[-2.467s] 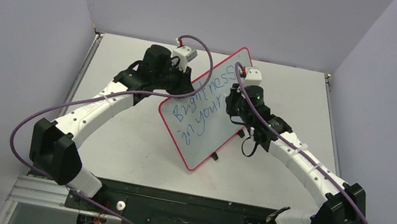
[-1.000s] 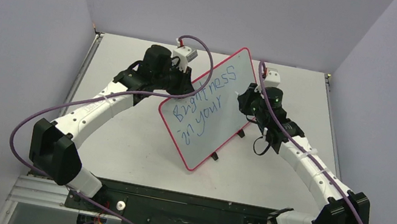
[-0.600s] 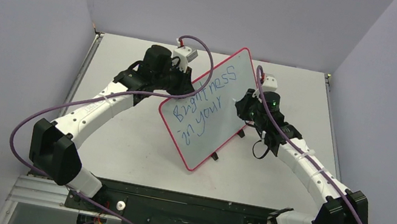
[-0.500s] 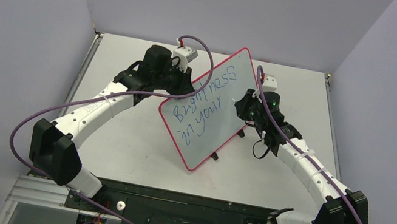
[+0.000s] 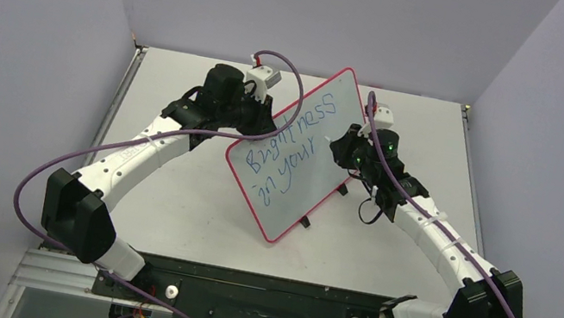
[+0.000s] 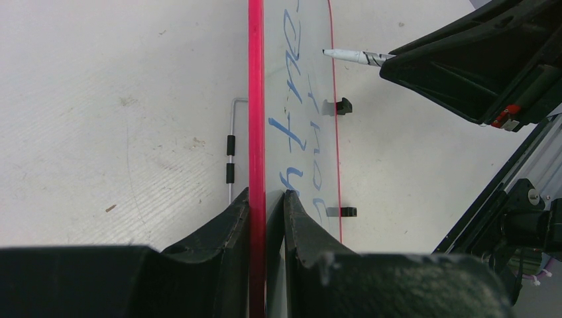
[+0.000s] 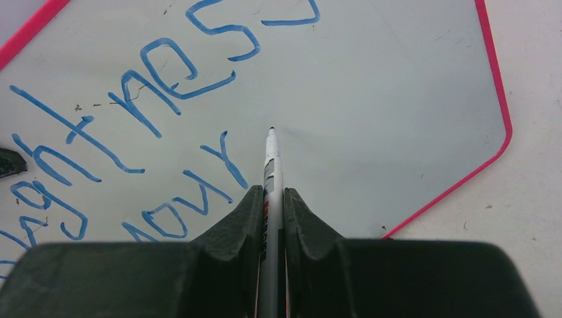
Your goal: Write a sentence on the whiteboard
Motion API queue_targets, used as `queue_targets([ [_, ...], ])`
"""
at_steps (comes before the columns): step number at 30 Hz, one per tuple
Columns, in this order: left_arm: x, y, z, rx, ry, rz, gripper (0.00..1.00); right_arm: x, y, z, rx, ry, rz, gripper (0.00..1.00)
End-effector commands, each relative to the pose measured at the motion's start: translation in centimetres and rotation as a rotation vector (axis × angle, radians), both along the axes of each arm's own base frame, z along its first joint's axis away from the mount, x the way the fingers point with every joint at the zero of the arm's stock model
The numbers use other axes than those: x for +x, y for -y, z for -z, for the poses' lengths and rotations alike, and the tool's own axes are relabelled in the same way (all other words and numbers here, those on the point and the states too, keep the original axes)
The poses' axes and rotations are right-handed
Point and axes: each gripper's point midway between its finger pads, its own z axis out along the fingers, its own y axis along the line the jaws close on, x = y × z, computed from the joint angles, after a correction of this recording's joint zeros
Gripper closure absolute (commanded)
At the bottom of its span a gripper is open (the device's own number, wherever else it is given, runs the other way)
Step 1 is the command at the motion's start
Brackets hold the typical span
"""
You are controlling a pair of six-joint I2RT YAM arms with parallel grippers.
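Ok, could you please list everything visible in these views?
whiteboard: one, white with red-pink rim, standing on edge mid-table
sentence: one, blue, "Brightness in your", two lines on the board's face
clips: two, black, on the board's bottom edge
marker: one, white, tip at the board's face beside "your"
wire: one, silver with black sleeves, behind the board
table: one, off-white, under everything
cables: two, purple, along the arms
left gripper: one, black, shut on the whiteboard's rim
right gripper: one, black, shut on the marker
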Motion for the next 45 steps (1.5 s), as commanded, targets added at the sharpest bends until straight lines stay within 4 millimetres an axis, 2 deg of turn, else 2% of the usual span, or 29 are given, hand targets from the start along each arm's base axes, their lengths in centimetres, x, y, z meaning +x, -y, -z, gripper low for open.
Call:
queue_targets([
  [1, 1.3, -1.5, -1.8, 0.072, 0.149, -0.028, 1.0, 0.8, -0.4, -0.4, 0.028, 0.022, -0.004, 1.0],
  [13, 1.3, -1.5, -1.7, 0.073, 0.148, -0.027, 1.0, 1.5, -0.6, 0.7, 0.01, -0.003, 0.004, 1.0],
  [28, 1.3, -1.5, -1.9, 0.072, 0.151, -0.026, 1.0, 3.2, -0.6, -0.5, -0.003, 0.018, 0.035, 1.0],
  [38, 1.3, -1.5, -1.9, 0.073, 0.152, -0.028, 1.0, 2.5, -1.6, -1.2, 0.02, 0.023, -0.02, 1.0],
  [45, 1.2, -1.5, -2.0, 0.074, 0.154, -0.028, 1.0, 1.5, -2.0, -0.4, 0.022, 0.004, -0.032, 1.0],
])
